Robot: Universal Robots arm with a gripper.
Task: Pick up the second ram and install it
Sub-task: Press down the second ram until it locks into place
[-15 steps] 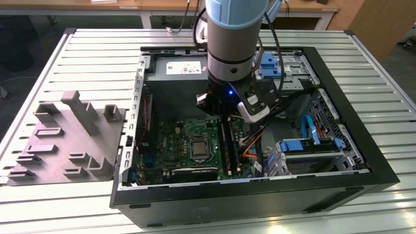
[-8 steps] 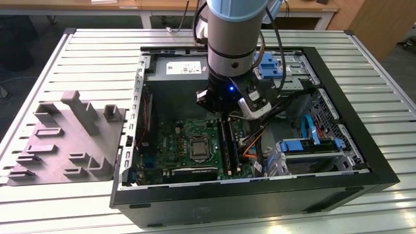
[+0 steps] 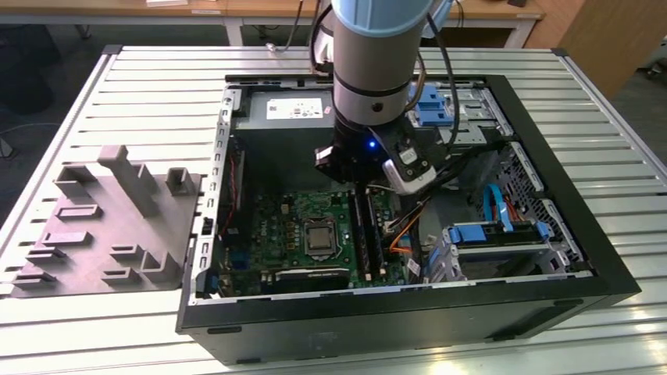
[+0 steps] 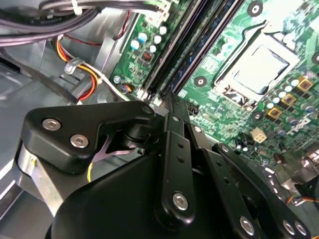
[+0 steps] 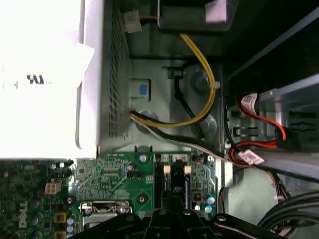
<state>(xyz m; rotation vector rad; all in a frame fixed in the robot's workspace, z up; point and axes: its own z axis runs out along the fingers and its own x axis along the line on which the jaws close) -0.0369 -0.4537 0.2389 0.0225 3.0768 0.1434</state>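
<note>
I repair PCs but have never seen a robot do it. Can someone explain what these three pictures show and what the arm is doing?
The exterior view looks down on an open computer case lying on a slatted metal table. A grey moulded fixture sits beside it, on the exterior view's left. The blue and grey column reaching into the case is the robot arm.

The other two pictures come from cameras riding on the arm near its wrist. In the second wrist view, the black linkage is the gripper, down at the long memory slots of the green motherboard, beside the processor socket. The first wrist view shows those slots, the power supply and its cables.

I cannot tell whether the gripper holds the memory stick.
</note>
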